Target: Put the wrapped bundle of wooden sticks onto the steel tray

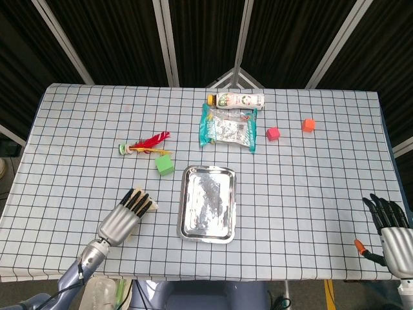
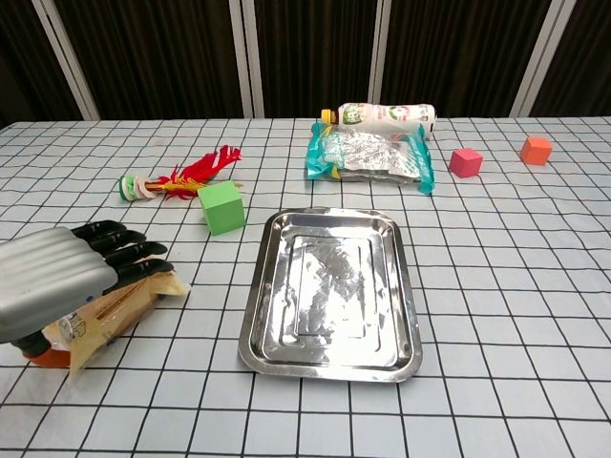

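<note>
The wrapped bundle of wooden sticks (image 2: 126, 300) lies on the checked cloth left of the steel tray (image 1: 208, 205), which holds nothing. My left hand (image 1: 126, 216) is over the bundle with its fingers stretched forward and spread, covering most of it in the head view. In the chest view the left hand (image 2: 69, 276) sits on top of the bundle's left part; whether it presses on it is unclear. My right hand (image 1: 391, 230) is at the lower right, off the table's corner, with its fingers apart and nothing in it.
A green cube (image 1: 164, 164) stands just beyond the bundle, with a red feather shuttlecock (image 1: 143, 145) behind it. Past the tray (image 2: 329, 286) lie a snack bag (image 1: 227, 129) and a bottle (image 1: 239, 99). A pink cube (image 1: 273, 134) and an orange cube (image 1: 308, 124) sit at the far right.
</note>
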Robot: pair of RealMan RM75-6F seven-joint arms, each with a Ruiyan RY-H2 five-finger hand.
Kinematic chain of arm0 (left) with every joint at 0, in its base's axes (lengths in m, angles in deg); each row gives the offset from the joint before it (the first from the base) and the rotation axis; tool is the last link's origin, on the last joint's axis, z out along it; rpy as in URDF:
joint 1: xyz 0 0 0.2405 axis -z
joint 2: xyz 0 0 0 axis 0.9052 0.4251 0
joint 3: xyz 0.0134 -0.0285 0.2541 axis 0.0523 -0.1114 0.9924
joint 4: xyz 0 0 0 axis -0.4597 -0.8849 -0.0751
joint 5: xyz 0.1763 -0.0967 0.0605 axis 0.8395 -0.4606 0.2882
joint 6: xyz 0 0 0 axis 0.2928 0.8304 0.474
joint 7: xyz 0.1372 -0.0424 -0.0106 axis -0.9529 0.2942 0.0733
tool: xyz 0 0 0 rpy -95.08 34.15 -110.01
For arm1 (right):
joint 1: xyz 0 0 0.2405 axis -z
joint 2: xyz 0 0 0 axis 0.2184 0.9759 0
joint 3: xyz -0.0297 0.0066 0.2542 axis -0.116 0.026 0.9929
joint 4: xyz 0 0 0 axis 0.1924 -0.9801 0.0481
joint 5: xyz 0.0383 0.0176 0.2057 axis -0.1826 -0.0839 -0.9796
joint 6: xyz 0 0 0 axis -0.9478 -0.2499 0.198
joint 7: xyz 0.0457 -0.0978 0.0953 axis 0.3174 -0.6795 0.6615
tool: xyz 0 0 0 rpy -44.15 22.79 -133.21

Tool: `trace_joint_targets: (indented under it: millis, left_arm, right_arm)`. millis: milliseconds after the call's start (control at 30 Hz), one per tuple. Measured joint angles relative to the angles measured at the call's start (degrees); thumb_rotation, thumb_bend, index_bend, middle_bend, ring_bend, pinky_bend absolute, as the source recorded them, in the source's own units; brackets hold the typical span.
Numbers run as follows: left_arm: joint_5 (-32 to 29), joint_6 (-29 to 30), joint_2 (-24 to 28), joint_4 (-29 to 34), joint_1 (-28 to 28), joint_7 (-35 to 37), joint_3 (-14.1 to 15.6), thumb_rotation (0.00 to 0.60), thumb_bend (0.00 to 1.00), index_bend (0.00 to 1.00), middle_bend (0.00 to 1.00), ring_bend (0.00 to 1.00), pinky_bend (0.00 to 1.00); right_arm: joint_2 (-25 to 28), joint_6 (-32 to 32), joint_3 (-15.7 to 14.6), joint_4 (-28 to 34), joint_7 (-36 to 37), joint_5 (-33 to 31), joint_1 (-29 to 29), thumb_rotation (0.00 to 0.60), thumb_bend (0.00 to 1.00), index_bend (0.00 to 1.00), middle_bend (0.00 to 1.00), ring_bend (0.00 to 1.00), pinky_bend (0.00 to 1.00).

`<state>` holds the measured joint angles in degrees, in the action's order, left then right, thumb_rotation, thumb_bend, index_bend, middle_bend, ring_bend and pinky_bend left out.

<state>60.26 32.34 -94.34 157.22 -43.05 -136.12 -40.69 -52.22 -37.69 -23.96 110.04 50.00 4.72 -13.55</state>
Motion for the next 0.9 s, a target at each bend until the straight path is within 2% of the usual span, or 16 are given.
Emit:
trace_joint_targets:
  millis: [100, 200, 267, 467, 633, 900]
  left_arm:
    - [-2.0, -0.9, -1.4, -2.4, 1.1, 0.1, -0.3, 0.6, 0.0, 0.01, 0.0, 0.0, 0.0]
    - [-3.3, -1.5, -2.6, -4.5, 2.1, 0.7, -0.5, 0.6, 0.0, 0.11, 0.03, 0.02, 0.03]
    - [-3.4, -1.5, -3.2, -5.7, 2.6, 1.1, -0.6, 0.6, 0.0, 0.17, 0.09, 0.07, 0.06]
    - [-1.9, -0.1, -4.7, -8.0, 3.7, 4.7, -0.3, 0.6, 0.0, 0.17, 0.16, 0.13, 0.09]
    - [1.4, 2.5, -3.8, -5.7, 4.1, 8.7, 0.7, 0.6, 0.0, 0.18, 0.19, 0.15, 0.11]
    - [4.2, 6.5, 1.2, 2.2, 4.2, 12.8, 1.3, 0.6, 0.0, 0.2, 0.21, 0.17, 0.12]
  right_arm:
    - [0.2, 0.1, 0.2, 0.0, 0.4, -0.6, 0.1, 0.6, 0.31, 0.0, 0.0, 0.0, 0.0]
    - [0.4, 0.1, 0.4, -0.1, 0.8, -0.8, 0.1, 0.6, 0.31, 0.0, 0.0, 0.0, 0.0]
    - [0.5, 0.2, 0.4, -0.1, 1.1, -0.9, 0.1, 0.6, 0.31, 0.0, 0.0, 0.0, 0.0]
    - [0.5, 0.5, 0.5, -0.1, 1.1, -1.2, 0.0, 0.6, 0.31, 0.0, 0.0, 0.0, 0.0]
    - [0.4, 1.4, 0.7, -0.1, 0.7, -1.9, -0.2, 0.6, 0.31, 0.0, 0.0, 0.0, 0.0]
    - [0.3, 2.8, 1.1, -0.3, 0.8, -3.3, -0.7, 0.6, 0.31, 0.0, 0.0, 0.0, 0.0]
